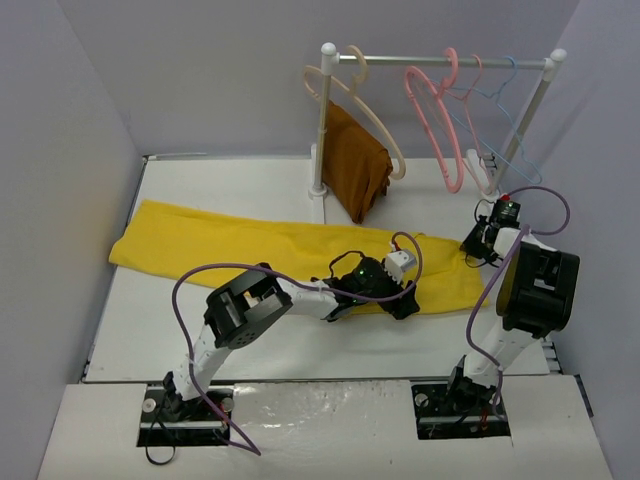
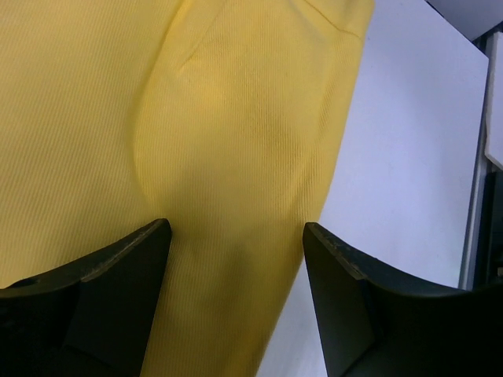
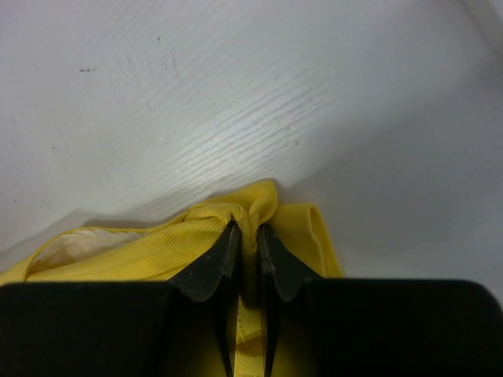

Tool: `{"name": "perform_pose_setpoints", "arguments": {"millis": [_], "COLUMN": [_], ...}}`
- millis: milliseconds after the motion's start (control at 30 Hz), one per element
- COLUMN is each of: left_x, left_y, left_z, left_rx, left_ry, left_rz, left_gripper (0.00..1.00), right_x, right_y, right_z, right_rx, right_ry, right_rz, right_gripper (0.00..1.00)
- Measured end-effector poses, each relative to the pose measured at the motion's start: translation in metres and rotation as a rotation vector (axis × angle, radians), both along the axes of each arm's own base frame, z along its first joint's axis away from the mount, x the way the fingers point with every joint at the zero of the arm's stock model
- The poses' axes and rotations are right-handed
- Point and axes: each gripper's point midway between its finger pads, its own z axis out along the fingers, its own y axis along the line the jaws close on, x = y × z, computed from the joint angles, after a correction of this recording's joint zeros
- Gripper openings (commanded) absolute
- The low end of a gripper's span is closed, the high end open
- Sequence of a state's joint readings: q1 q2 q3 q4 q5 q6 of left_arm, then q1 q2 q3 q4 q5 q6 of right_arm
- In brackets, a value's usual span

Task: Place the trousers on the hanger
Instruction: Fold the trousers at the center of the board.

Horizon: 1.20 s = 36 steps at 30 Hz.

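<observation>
trousers (image 1: 250, 245): lying flat across the table (image 1: 230, 190), yellow cloth stretching left to right
right gripper (image 3: 250, 232): clenching a small fold at the cloth's right-hand end
left gripper (image 2: 236, 232): hovering spread apart over the cloth near its front edge, gripping nothing
hanger (image 1: 440, 130): pink one dangling on the rail (image 1: 400, 60), apart from the cloth
tip, imo: left should be straddling that edge and biting a decent bunch, not skimming one layer

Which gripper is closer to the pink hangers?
Right. The right gripper pinches the trousers close by the pink hangers; the left gripper is farther off, open over the trousers.
</observation>
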State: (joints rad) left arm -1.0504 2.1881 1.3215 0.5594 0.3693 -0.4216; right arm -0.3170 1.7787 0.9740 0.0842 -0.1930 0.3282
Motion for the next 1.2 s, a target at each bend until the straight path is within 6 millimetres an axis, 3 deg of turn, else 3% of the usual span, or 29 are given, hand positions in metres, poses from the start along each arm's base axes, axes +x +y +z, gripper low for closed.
{"name": "perform_pose_setpoints", "arguments": {"millis": [167,333,433,533,700,900,967,1033,1133,1200], "left_x": [-0.024,-0.025,-0.024,-0.024,-0.025,-0.024,-0.024,-0.024,-0.024,-0.024], "left_y": [0.019,0.016,0.015,0.014,0.014,0.014,0.014,0.014,0.015,0.015], "left_z": [-0.005,-0.003,-0.003,-0.002,-0.002,-0.001,-0.001,-0.001,-0.001,-0.001], "left_rx": [0.007,0.039,0.066,0.084,0.095,0.106,0.109,0.111,0.112,0.113], "left_ry": [0.024,0.026,0.039,0.05,0.057,0.063,0.064,0.065,0.066,0.067], "left_rz": [0.003,0.013,0.014,0.011,0.008,0.008,0.009,0.01,0.01,0.01], "left_gripper": [0.64,0.64,0.64,0.64,0.65,0.65,0.65,0.65,0.65,0.65], "right_x": [-0.002,-0.009,-0.027,-0.051,-0.074,-0.078,-0.081,-0.094,-0.123,-0.137], "right_y": [0.0,-0.003,-0.01,-0.019,-0.025,0.005,0.015,0.019,0.021,0.021], "right_z": [0.0,0.002,0.004,0.012,0.03,0.086,0.095,0.083,0.047,0.033], "right_rx": [0.014,-0.002,-0.041,-0.08,-0.118,-0.12,-0.095,-0.078,-0.072,-0.079], "right_ry": [0.016,0.035,0.076,0.124,0.148,-0.013,-0.065,-0.042,0.083,0.148], "right_rz": [0.0,-0.03,-0.091,-0.159,-0.221,-0.178,-0.17,-0.181,-0.215,-0.228], "right_gripper": [0.0,0.05,0.35,0.48,0.5,0.43,0.43,0.45,0.48,0.44]}}
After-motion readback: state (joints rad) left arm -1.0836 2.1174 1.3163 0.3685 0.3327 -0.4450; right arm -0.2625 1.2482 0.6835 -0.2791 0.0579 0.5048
